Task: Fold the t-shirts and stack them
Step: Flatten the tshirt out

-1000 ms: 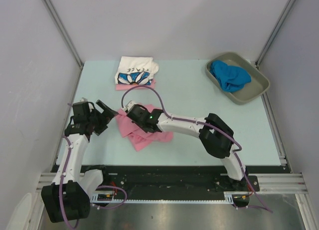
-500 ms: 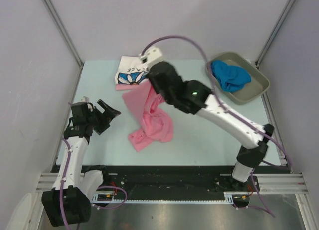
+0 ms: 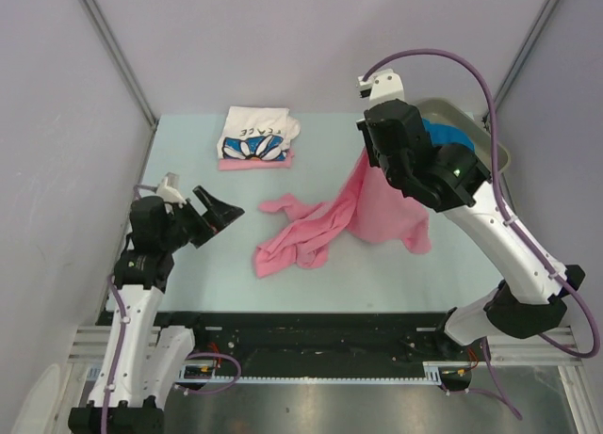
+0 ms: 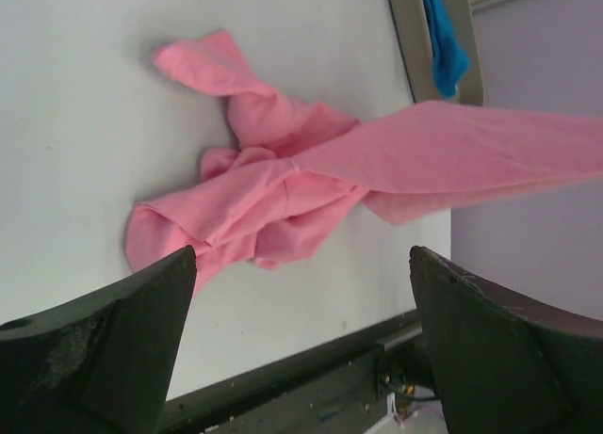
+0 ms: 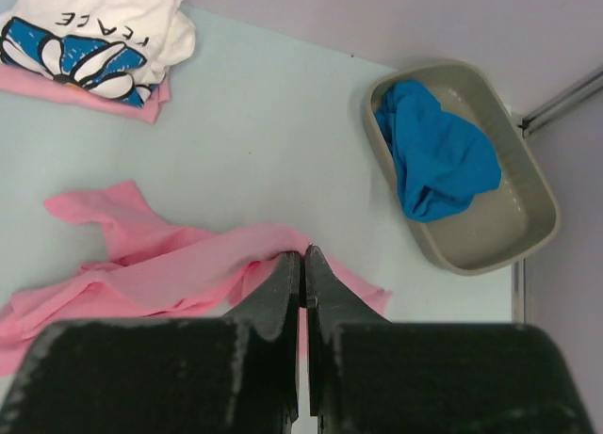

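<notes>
Right gripper (image 5: 302,265), pinched shut on a plain pink t-shirt (image 3: 311,232), holds one end raised toward 2 o'clock, the rest trailing across the pale table (image 3: 188,152). Left gripper (image 3: 215,210) gapes wide at 9 o'clock. At 11 o'clock, a folded white flower-print t-shirt (image 3: 256,135), its visible letters apparently "EACE", tops another pink t-shirt (image 3: 254,163). A bright blue t-shirt (image 5: 438,156) lies in the grey-olive plastic tray (image 5: 490,250) at 2 o'clock.

Bright even light, soft shadows; near jaws perhaps blurred.
</notes>
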{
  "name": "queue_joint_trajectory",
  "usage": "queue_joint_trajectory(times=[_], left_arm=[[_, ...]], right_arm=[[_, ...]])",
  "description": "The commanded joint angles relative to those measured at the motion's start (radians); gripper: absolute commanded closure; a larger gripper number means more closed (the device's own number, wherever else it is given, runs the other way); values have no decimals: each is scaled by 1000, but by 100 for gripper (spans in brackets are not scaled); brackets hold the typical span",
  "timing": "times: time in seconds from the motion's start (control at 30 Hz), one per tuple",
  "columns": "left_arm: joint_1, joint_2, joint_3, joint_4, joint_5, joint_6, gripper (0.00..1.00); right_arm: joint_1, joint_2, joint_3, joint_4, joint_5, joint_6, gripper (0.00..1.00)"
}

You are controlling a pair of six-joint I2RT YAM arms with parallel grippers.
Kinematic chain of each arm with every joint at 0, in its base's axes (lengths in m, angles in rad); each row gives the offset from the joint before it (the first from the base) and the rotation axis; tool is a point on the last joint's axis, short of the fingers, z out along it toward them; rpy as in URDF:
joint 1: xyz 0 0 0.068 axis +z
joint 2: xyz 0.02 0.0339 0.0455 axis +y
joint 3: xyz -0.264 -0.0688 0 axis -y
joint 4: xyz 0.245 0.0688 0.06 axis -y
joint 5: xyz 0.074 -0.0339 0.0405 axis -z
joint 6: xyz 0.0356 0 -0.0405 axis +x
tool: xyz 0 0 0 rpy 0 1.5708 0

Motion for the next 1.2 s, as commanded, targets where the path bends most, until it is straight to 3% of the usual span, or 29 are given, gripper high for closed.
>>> queue_joint_trajectory(times=[0.0,0.13,0.17,0.27,0.57,0.87,1.0,1.17], left_arm=[[-104,-2,15,16,8,-22,1],[-289,13,-38,71,-103,-74,5],[-369,30,-52,89,-192,-82,5],[-446,140,-94,115,-239,-107,10],[-478,357,-146,186,-452,-85,13],[-492,503,-107,235,-487,-53,16],[-555,474,-149,191,-513,-97,18],[-592,319,-219,112,-521,-173,20]], right_arm=[[-3,-22,44,-53,18,43,100],[-18,-35,33,-116,79,68,100],[-35,-39,26,-124,81,78,100],[-55,-76,-32,-113,59,84,100],[-118,-169,-175,-27,-47,74,100],[-179,-209,-273,25,-103,49,100],[-215,-231,-300,43,-133,43,100],[-222,-223,-303,48,-160,51,100]])
